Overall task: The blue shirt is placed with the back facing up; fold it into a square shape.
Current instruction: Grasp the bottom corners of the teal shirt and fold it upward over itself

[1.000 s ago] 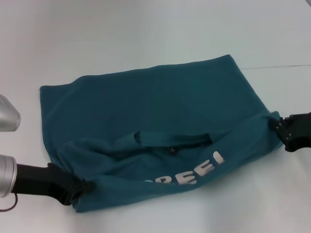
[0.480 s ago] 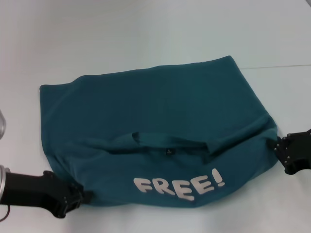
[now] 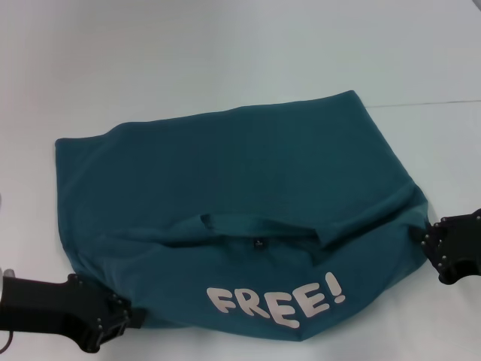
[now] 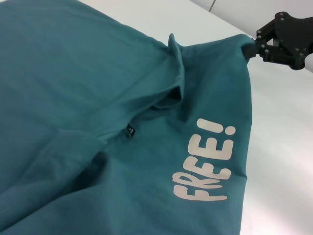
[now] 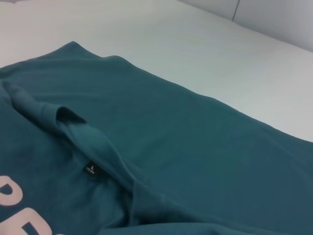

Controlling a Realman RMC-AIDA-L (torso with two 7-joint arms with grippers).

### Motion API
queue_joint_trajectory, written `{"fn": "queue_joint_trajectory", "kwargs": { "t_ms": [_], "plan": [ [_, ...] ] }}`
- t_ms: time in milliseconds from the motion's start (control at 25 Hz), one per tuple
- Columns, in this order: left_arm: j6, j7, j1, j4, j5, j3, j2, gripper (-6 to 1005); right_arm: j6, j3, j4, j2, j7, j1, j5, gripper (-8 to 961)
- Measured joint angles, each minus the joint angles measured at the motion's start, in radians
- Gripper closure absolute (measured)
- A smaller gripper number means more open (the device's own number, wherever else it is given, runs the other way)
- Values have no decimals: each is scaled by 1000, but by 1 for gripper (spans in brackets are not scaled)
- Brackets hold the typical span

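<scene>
1. The left gripper (image 3: 134, 317) is clamped on the near left corner of the blue shirt (image 3: 248, 173); the right gripper (image 3: 425, 235) seems clamped on the right corner.
2. The soft shirt lies on the white table (image 3: 225, 53), its near part folded over, showing the cream letters "FREE!" (image 3: 278, 297).
3. Bare table surrounds it, widest on the far side.

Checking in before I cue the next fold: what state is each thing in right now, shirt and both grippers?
blue shirt: lying on the table, near edge folded over so the "FREE!" print faces up, collar and size tag exposed, fold not yet square.
left gripper: shut on the shirt's near left corner.
right gripper: shut on the shirt's near right corner.
</scene>
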Motion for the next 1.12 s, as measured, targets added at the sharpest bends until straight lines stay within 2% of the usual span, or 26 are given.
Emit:
{"fn": "queue_joint_trajectory", "kwargs": {
  "t_ms": [800, 1120],
  "plan": [
    [53, 0, 28, 78, -5, -11, 3, 997, 16, -12, -53, 1, -91, -93, 102, 917],
    [67, -3, 42, 105, -6, -9, 1, 996, 26, -13, -65, 1, -186, -163, 224, 918]
  ]
}}
